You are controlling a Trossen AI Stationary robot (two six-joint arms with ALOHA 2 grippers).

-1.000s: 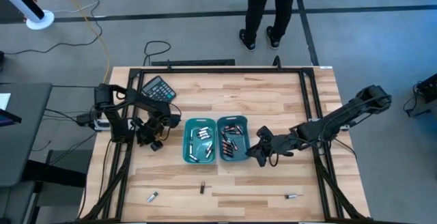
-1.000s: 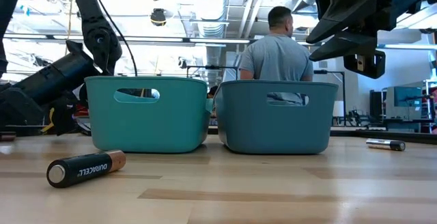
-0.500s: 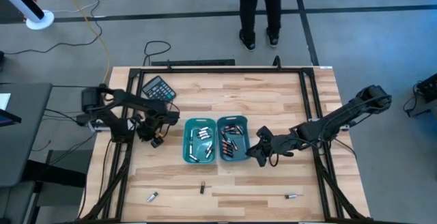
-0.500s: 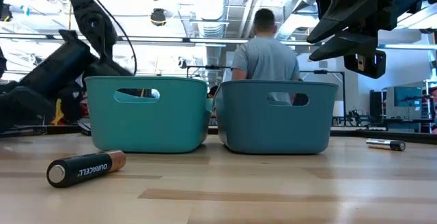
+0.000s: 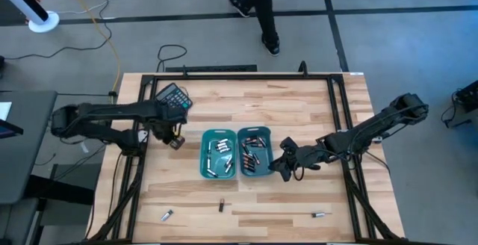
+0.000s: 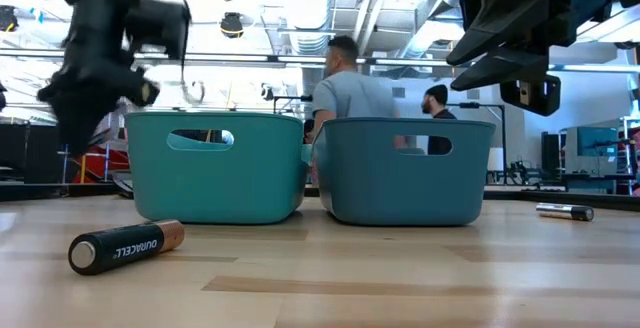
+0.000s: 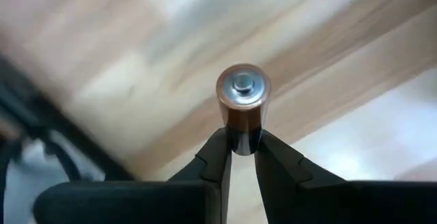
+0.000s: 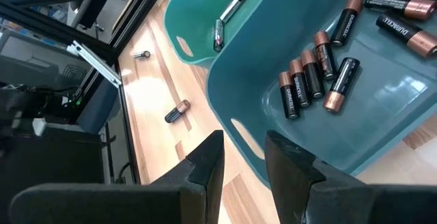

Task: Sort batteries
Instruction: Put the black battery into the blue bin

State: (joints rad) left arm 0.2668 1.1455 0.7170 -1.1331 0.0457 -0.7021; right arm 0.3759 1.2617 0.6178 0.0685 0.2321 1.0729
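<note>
My left gripper hangs above the wood left of the two teal bins, shut on one dark battery with a copper end. It shows blurred in the low view, to the left of the left bin, its fingers about level with the rim. The left bin holds silvery cells, the right bin dark copper-ended ones. My right gripper hovers open over the right bin's right rim, with nothing between its fingers. Loose batteries lie on their sides near the front edge. My left gripper pinches the battery's dark body between its two fingertips, coming from above and pointing down. The copper end with its button sticks out beyond the fingertips. The battery is lifted clear of the table.
A black calculator lies at the far left of the table, close behind my left gripper. A black frame runs along the table's edges. People stand in the room beyond the table. Bare wood lies in front of the bins.
My left gripper has risen well clear of the table with the battery and tipped until it points straight down, drifting a little toward the far edge while its arm drew back to the left. My right gripper has kept still.
</note>
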